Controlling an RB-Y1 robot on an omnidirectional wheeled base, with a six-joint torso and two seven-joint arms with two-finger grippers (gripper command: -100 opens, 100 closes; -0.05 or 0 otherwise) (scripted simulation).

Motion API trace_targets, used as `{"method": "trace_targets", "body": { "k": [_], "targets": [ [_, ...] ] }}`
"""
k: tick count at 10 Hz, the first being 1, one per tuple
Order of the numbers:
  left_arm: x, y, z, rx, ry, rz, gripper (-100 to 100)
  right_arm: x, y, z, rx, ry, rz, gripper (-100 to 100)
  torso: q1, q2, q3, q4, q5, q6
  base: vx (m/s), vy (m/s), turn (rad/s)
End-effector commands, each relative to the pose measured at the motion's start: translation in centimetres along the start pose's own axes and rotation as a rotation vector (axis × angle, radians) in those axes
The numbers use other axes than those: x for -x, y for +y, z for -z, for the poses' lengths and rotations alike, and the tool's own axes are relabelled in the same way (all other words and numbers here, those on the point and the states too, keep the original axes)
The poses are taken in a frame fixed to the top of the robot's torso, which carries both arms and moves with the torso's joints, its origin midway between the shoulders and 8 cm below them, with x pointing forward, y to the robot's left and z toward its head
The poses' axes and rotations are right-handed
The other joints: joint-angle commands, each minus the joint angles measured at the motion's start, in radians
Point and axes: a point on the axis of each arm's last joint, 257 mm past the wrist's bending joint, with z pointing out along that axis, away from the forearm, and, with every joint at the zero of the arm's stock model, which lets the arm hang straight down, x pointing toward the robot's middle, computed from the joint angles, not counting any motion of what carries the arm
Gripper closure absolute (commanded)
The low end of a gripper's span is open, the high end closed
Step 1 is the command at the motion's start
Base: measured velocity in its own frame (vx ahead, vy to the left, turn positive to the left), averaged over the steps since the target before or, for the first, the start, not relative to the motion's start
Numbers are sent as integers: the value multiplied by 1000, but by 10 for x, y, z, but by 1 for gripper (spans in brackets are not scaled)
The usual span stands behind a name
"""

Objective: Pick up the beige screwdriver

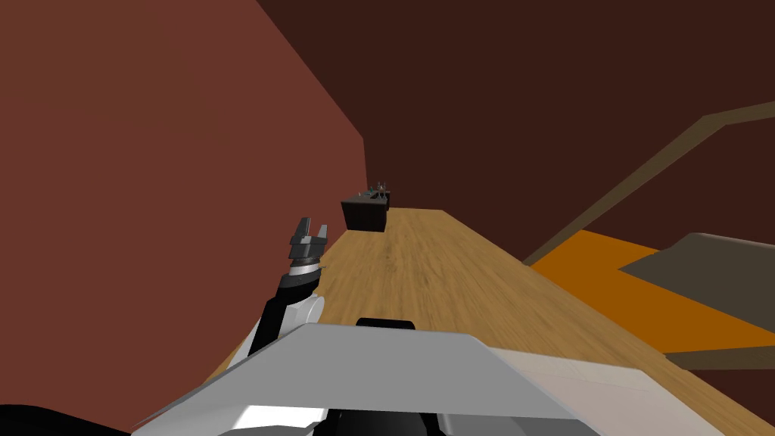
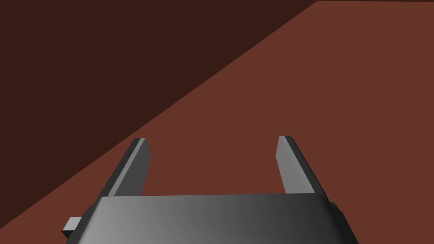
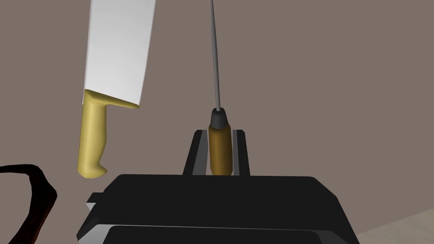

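"Two things first: how was the right end effector (image 3: pixel 220 133), and where was the screwdriver (image 3: pixel 220 150)?"

"Its fingers (image 3: pixel 197 154) were closed on the screwdriver's brown handle, one pressing each side. A dark collar capped the handle, and the thin grey shaft ran straight away from the end effector. Whether the tool lay on the grey-brown surface (image 3: pixel 330 106) behind it or hung above it, I could not tell."

"What was near it?"

"A knife (image 3: pixel 112 80) with a yellow handle and a broad white blade was just beside the screwdriver, roughly parallel and not touching it. Farther out, past the knife's handle, there was a dark curved thing (image 3: pixel 42 190) that I could not name."

"And the left end effector (image 2: pixel 212 140)?"

"Open, with its fingers (image 2: pixel 135 165) well apart. It was held up close to a reddish-brown wall (image 1: pixel 151 151) on my left. Beyond it a long wood-grained surface (image 1: pixel 424 272) ran to a dark box (image 1: pixel 365 213) against that wall. Small things stood on the box, too small to tell."
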Motion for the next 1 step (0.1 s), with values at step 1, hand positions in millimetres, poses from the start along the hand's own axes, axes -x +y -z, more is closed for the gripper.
{"method": "trace_targets", "body": {
  "k": [1],
  "targets": [
    [0,0,0,0,0,0,0,0,0,0,0,0,0,0,0,0,0,0,0,0,2,7,-1]
  ]
}}
